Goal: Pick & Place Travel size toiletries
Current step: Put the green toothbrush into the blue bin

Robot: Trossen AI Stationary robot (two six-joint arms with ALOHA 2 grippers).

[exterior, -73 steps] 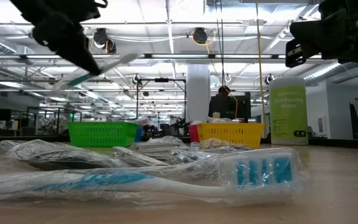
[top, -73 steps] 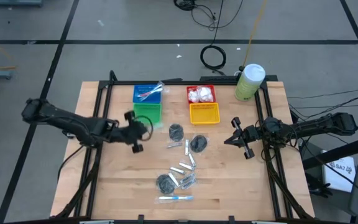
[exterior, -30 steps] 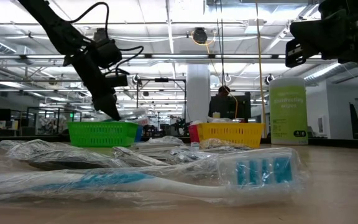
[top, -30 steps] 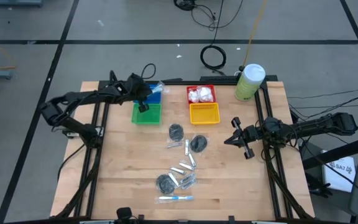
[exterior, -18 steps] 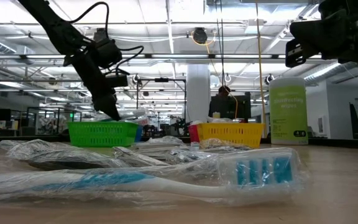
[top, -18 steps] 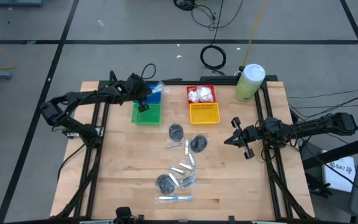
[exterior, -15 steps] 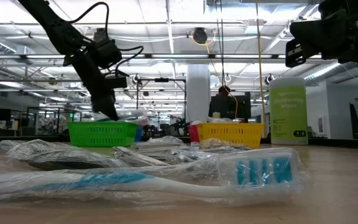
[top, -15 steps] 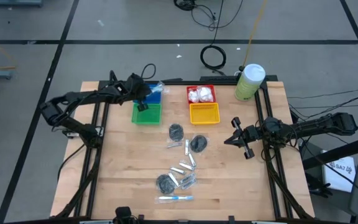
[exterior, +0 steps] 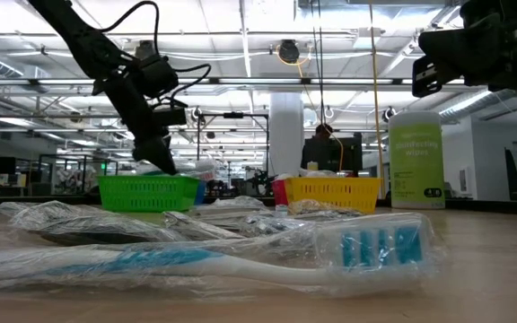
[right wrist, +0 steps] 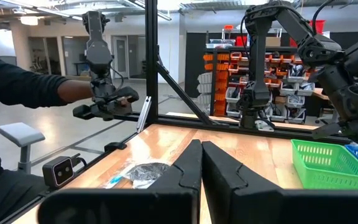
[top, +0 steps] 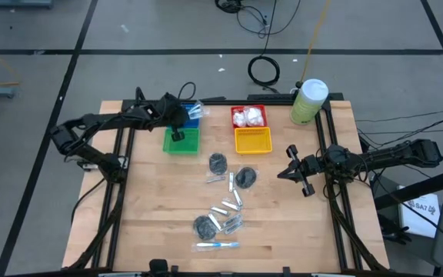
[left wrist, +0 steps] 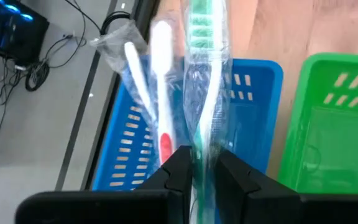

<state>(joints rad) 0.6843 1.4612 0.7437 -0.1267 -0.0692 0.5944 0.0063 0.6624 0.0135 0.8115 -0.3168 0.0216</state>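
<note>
My left gripper (top: 179, 125) is at the table's far left, over the blue basket (left wrist: 255, 93), part open around a green toothbrush in clear wrap (left wrist: 201, 74). Other wrapped toothbrushes (left wrist: 160, 81) lie in that basket. On the middle of the table lie dark discs (top: 218, 161), silver tubes (top: 228, 211) and a blue toothbrush (top: 217, 245). White packets (top: 247, 116) fill the red basket. My right gripper (top: 294, 171) hangs shut above the table's right side, holding nothing. My left gripper is letting go of the wrapped green toothbrush, its handle (left wrist: 202, 146) still between its two fingers (left wrist: 180, 163). The fingers slant down from the table's left and lie along the handle. The bristle end (left wrist: 199, 28) points away from the fingers, past the blue basket's rim.
The green basket (top: 181, 141) stands just in front of the blue one, the yellow basket (top: 253, 140) in front of the red one. A tall pale-green canister (top: 308, 101) stands at the far right. A person shows beyond the table in the right wrist view.
Since the earliest frames my left gripper has carried the toothbrush from over the table's left middle toward the far edge, down to the blue basket. Over the last second it has stayed there almost still. My right arm has not moved.
</note>
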